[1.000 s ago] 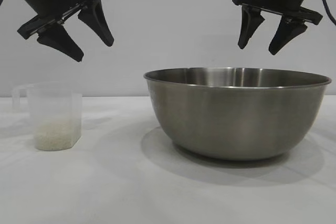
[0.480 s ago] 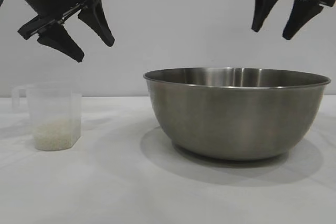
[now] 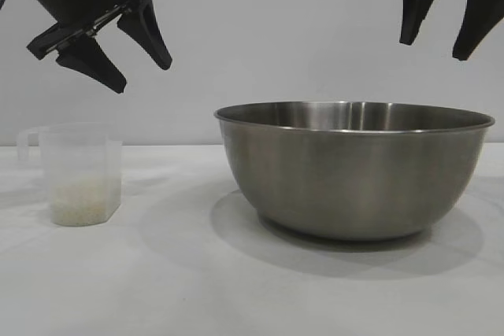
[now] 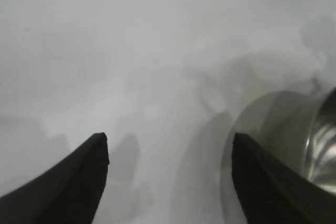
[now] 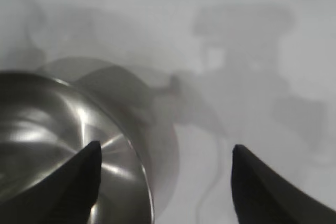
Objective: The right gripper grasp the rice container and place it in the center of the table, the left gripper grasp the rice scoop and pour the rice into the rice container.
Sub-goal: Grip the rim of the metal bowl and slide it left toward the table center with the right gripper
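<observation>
Left gripper [image 3: 144, 76]: matte black, two tapered pointed fingers on flat black crossbar, thin pale seam along bar, black cable behind arm. Right gripper [image 3: 438, 51]: same black wedge fingers, blunt tips, on black bar.

A plain pale wall [image 3: 276, 37] stands behind.

Grey steel rice container [image 3: 354, 171]; white table [image 3: 157, 281]; black grippers.

- Rice container [image 3: 354, 171] sits on the table [image 3: 157, 273], right of centre.
- Rice scoop [image 3: 79, 172], holding rice [image 3: 81, 202], stands well left.
- Left gripper [image 3: 140, 68] and right gripper [image 3: 437, 46] hang above, fingers apart, empty.
</observation>
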{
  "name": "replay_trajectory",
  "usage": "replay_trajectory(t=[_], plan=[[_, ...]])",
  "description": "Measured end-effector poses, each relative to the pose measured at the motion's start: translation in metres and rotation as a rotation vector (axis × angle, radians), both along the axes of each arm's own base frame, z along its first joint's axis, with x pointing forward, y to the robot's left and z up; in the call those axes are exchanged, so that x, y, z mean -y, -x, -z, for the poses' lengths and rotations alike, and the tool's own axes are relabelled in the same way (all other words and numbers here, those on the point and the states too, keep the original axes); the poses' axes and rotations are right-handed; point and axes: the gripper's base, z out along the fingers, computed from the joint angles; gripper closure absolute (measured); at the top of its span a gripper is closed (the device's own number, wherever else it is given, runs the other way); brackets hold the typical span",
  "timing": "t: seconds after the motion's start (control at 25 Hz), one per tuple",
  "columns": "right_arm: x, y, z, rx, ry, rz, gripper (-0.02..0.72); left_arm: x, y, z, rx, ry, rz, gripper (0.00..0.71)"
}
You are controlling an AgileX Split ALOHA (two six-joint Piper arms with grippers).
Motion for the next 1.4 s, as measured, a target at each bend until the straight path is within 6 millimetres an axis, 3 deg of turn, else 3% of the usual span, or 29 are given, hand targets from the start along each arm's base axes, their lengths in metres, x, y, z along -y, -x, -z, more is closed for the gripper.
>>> replay_trajectory(t=[0.12, 0.36, 1.12, 1.16, 1.24, 1.28, 1.4], plan=[[-0.01, 0.013, 0.016, -0.064, 0.011, -0.031, 0.258, 0.0, 0.0, 0.0, 0.0, 0.0, 0.0, 0.273], [-0.005, 0.025, 0.034, -0.117, 0.054, -0.038, 0.258, 0.0, 0.0, 0.0, -0.001, 0.0, 0.002, 0.273], [-0.007, 0.022, 0.032, -0.051, 0.031, -0.014, 0.258, 0.0, 0.0, 0.0, -0.001, 0.0, 0.002, 0.273], [-0.007, 0.021, 0.031, -0.045, 0.028, -0.011, 0.311, 0.0, 0.0, 0.0, -0.001, 0.0, 0.002, 0.273], [-0.008, 0.019, 0.038, -0.057, 0.027, -0.007, 0.312, 0.0, 0.0, 0.0, -0.001, 0.0, 0.002, 0.273], [-0.008, 0.018, 0.042, -0.066, 0.024, -0.007, 0.367, 0.0, 0.0, 0.0, -0.001, 0.0, 0.002, 0.273], [-0.011, 0.015, 0.06, -0.106, 0.013, -0.006, 0.368, 0.0, 0.0, 0.0, 0.0, 0.0, 0.003, 0.273]])
